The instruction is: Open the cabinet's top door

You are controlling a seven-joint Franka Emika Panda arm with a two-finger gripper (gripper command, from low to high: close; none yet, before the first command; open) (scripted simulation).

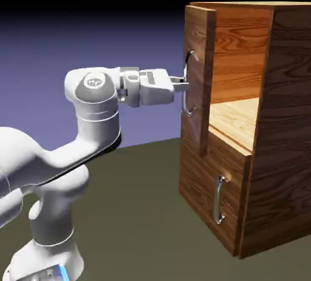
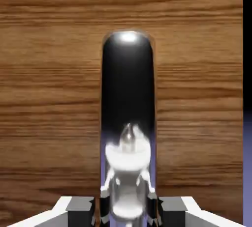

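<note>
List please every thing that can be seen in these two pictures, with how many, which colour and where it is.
cabinet: one, brown wood grain, at the exterior view's right, standing on the table.
top door: one, brown wood grain, pulled partly out from the cabinet front, so a light wooden shelf shows behind it.
top door handle: one, silver curved bar, on the top door; large and central in the hand view.
lower panel: one, brown wood grain, closed, below the top door.
lower handle: one, silver, smaller, on the lower panel.
table: one, dark olive, under the cabinet and the robot.
arm: one, white, rising from lower left.
gripper: one, grey fingers, shut on the top door handle.
</note>
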